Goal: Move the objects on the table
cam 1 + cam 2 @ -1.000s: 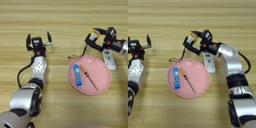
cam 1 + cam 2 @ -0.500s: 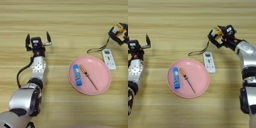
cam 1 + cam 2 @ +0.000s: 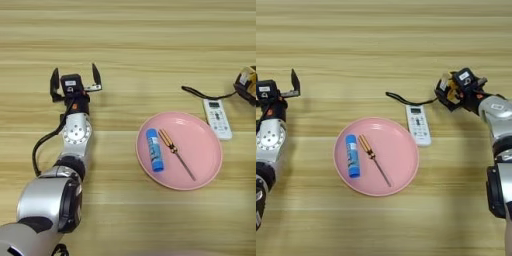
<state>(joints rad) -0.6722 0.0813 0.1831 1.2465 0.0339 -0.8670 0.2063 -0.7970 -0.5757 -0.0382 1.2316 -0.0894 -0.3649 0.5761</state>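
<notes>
Right hand (image 3: pixel 452 93) at far right of light-brown wooden desk (image 3: pixel 381 40), fingers closed around yellow-and-black tape measure (image 3: pixel 448 89); its black loop strap (image 3: pixel 406 99) trailing left on desk. White remote (image 3: pixel 418 125) just right of round pink plate (image 3: pixel 401 170). Blue glue stick (image 3: pixel 352 155) and orange-and-black-handled screwdriver (image 3: pixel 372 158) lying on plate. Left hand (image 3: pixel 75 81) idle at left, fingers spread wide, empty

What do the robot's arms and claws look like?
Both arms are shiny silver-grey with rounded joints. The left arm has a round silver disc at its wrist and a black cable looping along its side. The left gripper has two thin black pointy fingers on a black block with a little red spot. The right gripper is chunky and black too.
</notes>
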